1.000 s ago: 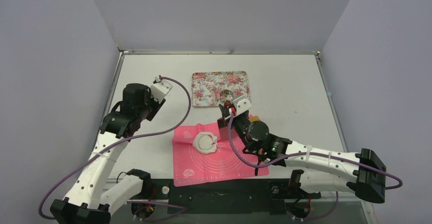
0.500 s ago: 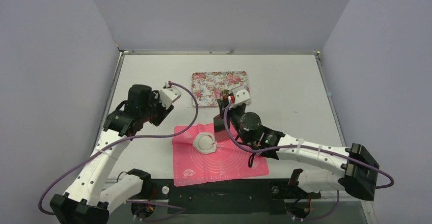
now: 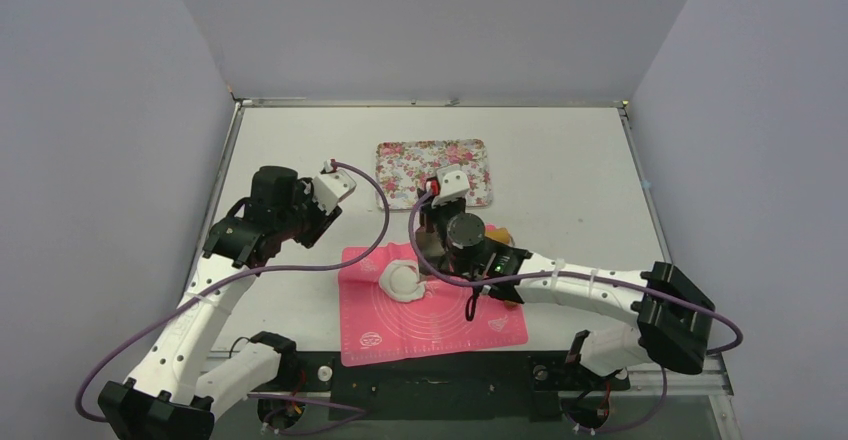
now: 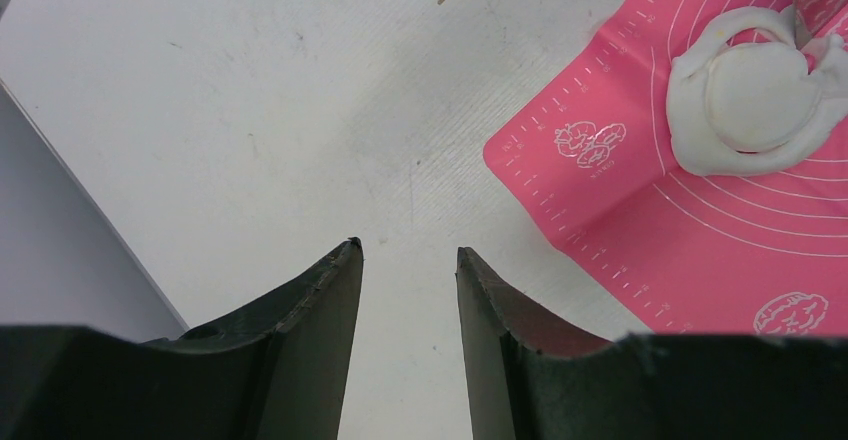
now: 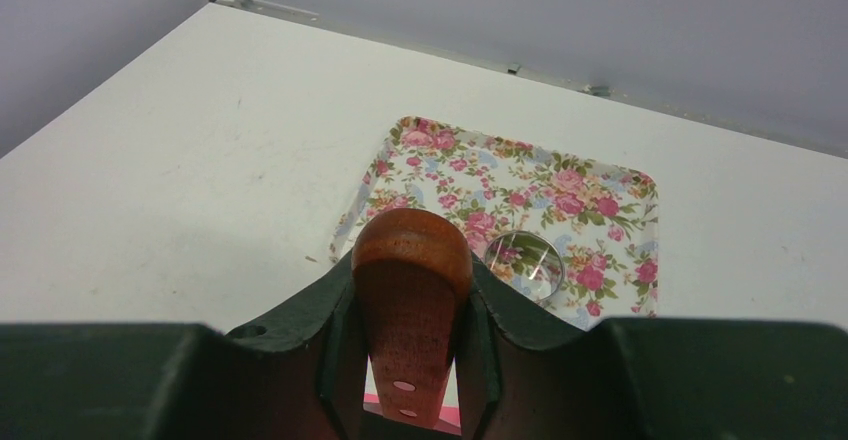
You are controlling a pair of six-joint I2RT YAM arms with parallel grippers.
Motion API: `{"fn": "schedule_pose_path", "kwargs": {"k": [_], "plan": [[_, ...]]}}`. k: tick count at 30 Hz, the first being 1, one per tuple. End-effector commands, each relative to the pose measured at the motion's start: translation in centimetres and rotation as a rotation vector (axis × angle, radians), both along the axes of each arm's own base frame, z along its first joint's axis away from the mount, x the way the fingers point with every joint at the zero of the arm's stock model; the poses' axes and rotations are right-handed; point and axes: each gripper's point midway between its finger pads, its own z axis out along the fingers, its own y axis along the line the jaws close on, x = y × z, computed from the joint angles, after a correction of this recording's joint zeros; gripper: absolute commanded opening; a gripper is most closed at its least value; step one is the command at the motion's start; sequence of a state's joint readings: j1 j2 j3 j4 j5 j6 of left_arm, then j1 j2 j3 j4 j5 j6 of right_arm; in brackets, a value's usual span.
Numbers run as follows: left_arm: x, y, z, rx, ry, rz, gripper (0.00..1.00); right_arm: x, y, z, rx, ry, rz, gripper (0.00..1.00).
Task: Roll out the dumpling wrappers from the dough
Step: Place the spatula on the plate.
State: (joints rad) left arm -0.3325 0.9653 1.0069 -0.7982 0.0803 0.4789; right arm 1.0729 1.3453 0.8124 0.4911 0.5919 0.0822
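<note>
The right gripper (image 5: 410, 295) is clamped on a brown wooden tool handle (image 5: 411, 260), whose working end is hidden below. The left gripper (image 4: 405, 252) hangs parted and empty over the white tabletop (image 4: 250, 80). On the pink silicone mat (image 4: 640, 230), ragged white dough (image 4: 690, 120) rings a round dumpling wrapper (image 4: 752, 95). The frame edge cuts off the dough's right side. A metal ring cutter (image 5: 527, 260) sits on the floral tray (image 5: 430, 155).

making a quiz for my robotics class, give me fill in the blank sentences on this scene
The dough lies on a ____ mat.
The right pincer is shut on a tool handle made of ____.
The metal ring cutter rests on the floral ____.
The left pincer is open and holds ____.
Missing: pink; wood; tray; nothing
</note>
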Motion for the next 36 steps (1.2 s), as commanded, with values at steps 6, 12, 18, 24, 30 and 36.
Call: {"fn": "schedule_pose_path", "kwargs": {"k": [6, 12, 18, 24, 30, 36], "plan": [[0.4, -0.3, 0.7, -0.013, -0.023, -0.009, 0.38, 2.3, 1.4, 3.3, 0.079, -0.075, -0.082, 0.00], [0.4, -0.2, 0.6, -0.009, -0.023, -0.005, 0.38, 3.3, 2.0, 4.1, 0.071, -0.097, -0.095, 0.00], [0.4, -0.2, 0.6, -0.007, -0.023, -0.003, 0.38, 4.0, 2.1, 5.3, 0.066, -0.124, -0.106, 0.00], [0.4, -0.2, 0.7, -0.004, -0.027, -0.001, 0.38, 4.3, 2.8, 6.1, 0.081, -0.138, -0.095, 0.00], [0.4, -0.1, 0.7, -0.005, -0.026, 0.002, 0.38, 4.6, 3.5, 6.5, 0.088, -0.144, -0.086, 0.00], [0.5, -0.1, 0.8, -0.003, -0.031, 0.005, 0.38, 5.0, 4.3, 6.2, 0.076, -0.145, -0.080, 0.00]]}}
